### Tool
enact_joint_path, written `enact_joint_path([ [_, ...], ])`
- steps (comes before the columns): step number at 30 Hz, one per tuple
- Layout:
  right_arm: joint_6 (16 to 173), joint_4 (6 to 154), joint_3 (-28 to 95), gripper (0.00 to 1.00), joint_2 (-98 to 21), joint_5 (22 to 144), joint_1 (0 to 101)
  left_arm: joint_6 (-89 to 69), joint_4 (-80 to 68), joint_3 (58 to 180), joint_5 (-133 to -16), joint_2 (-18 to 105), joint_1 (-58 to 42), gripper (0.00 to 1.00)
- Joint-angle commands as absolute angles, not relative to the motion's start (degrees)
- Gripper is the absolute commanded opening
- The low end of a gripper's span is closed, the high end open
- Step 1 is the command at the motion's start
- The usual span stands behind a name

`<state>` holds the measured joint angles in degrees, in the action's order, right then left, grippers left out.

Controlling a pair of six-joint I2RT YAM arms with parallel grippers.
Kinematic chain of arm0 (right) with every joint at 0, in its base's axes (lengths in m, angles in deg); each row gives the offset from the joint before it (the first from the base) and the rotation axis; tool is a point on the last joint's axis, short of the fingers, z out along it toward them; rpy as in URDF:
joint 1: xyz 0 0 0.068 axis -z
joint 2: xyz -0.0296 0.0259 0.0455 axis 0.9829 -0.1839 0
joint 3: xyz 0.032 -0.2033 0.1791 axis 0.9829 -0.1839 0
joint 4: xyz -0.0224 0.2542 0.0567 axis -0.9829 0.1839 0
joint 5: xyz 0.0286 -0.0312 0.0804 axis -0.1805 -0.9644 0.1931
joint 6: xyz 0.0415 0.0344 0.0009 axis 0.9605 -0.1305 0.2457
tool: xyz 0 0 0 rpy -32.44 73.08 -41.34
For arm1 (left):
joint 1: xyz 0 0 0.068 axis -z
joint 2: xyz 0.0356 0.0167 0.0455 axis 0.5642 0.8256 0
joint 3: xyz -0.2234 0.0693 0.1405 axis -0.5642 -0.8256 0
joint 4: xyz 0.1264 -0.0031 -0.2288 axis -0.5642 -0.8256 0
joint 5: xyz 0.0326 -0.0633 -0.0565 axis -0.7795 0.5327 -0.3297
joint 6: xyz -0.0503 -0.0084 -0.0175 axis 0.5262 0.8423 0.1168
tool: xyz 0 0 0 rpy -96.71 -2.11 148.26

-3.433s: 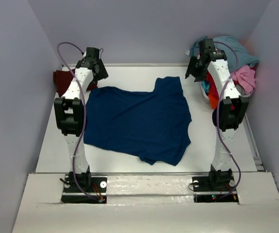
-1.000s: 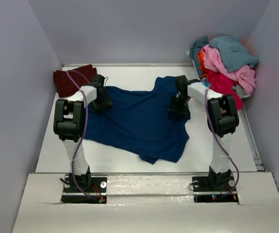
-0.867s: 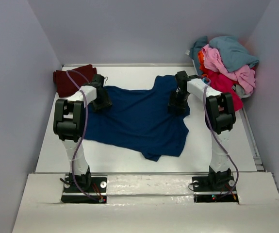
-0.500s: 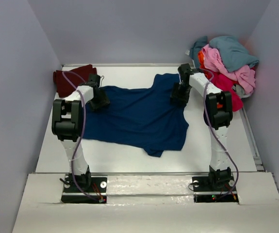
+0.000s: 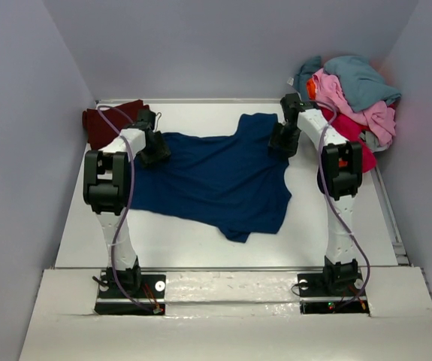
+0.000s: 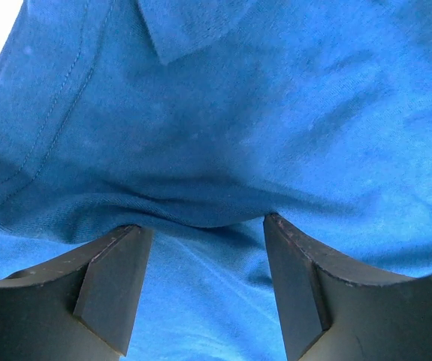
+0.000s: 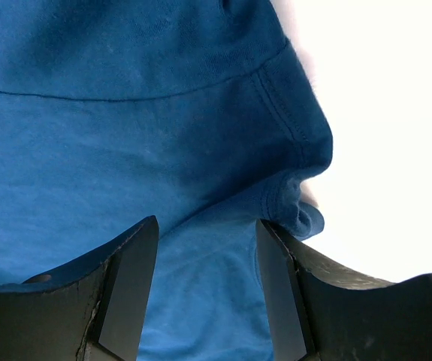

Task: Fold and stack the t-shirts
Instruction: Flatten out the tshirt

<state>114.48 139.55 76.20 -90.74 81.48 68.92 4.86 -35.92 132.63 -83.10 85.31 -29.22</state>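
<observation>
Navy t-shirt (image 5: 208, 180) farther back, left hand (image 5: 154, 153), right hand (image 5: 282, 143) wide atop; t-shirt heap (image 5: 351, 90) alongside

two white arms (image 5: 118, 229) with black joints (image 5: 106, 180), purple cables (image 5: 131, 184), black fingers (image 6: 99, 297)

Two hands are counted: the left hand (image 5: 153, 149) and the right hand (image 5: 282, 141). On the one bench (image 5: 185, 252), one navy t-shirt (image 5: 216, 180), one maroon t-shirt (image 5: 107, 124) and one heap (image 5: 351, 94) are seen; four colours are counted in it, the number of garments undeterminable.
</observation>
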Motion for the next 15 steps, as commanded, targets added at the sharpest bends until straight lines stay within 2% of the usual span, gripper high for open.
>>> enact_joint_path([
  [1,112.5,139.0,73.3,0.6,-83.0,79.9,68.9,4.1,-31.6,128.6,-82.3,79.5,-29.7,0.74],
  [7,111.0,134.9,60.9,0.6,-69.4,80.1,67.8,3.9,-31.1,124.5,-90.5,69.9,-27.7,0.75],
  [15,109.9,136.0,54.3,0.59,-62.7,81.1,62.2,3.4,-35.6,124.6,-99.8,60.9,-23.0,0.77],
])
